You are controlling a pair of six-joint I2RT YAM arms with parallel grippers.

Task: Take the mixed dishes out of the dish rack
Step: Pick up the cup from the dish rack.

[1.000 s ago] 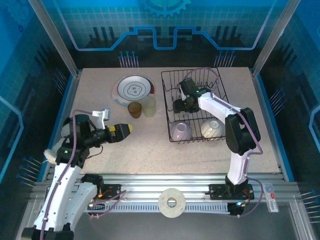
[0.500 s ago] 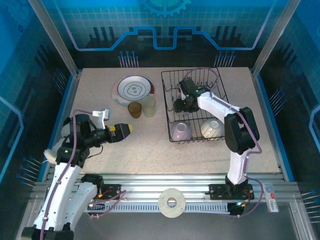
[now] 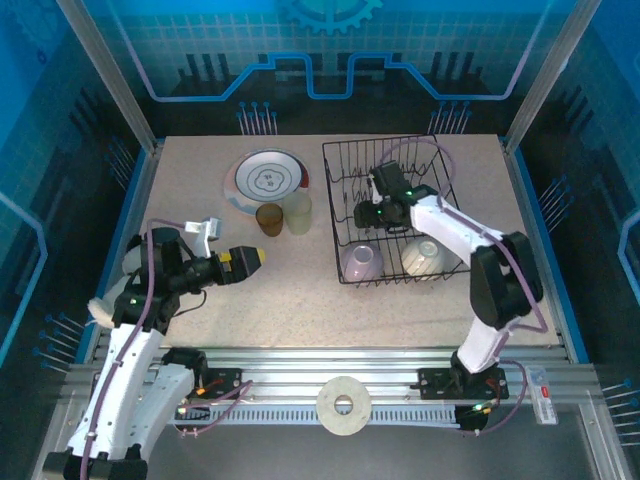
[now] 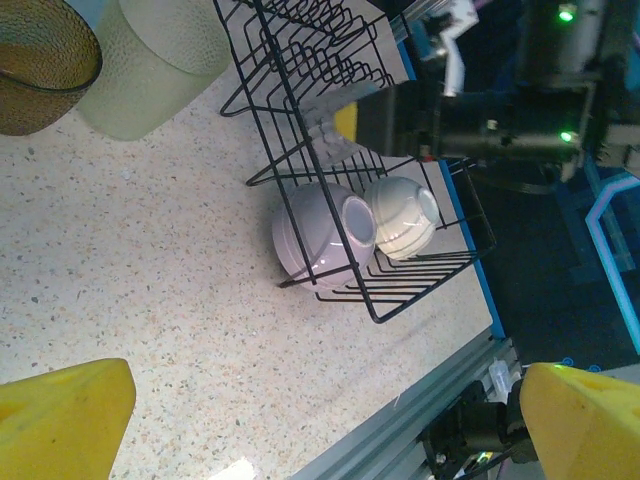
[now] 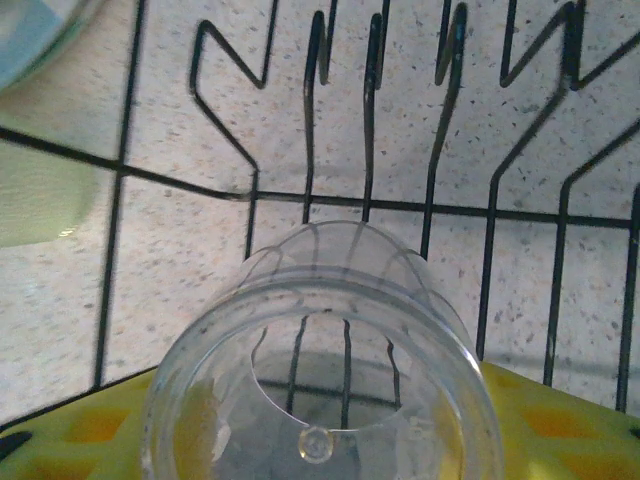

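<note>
The right claw (image 3: 372,213) reaches down into the dish rack (image 3: 345,165) and its yellow pads sit against either side of the clear glass (image 5: 320,340), so it looks to be holding it. From the wrist view I cannot tell whether the glass has come free of the wires beneath it. The glass's long axis runs roughly along the claw's own reach, with one round end facing the wrist and the other pointing at the upright prongs just beyond. In my judgement the coming move has to draw it back and up, away from those prongs.

A lavender bowl (image 3: 361,263) and a white bowl (image 3: 424,257) lie at the rack's near end, close under the right arm. The left claw (image 3: 255,258) hangs wide open over the tabletop (image 3: 250,300), well apart from the rack, near the plate (image 3: 266,180), brown cup (image 3: 268,218) and pale tumbler (image 3: 298,212). The right arm is by far the nearer
</note>
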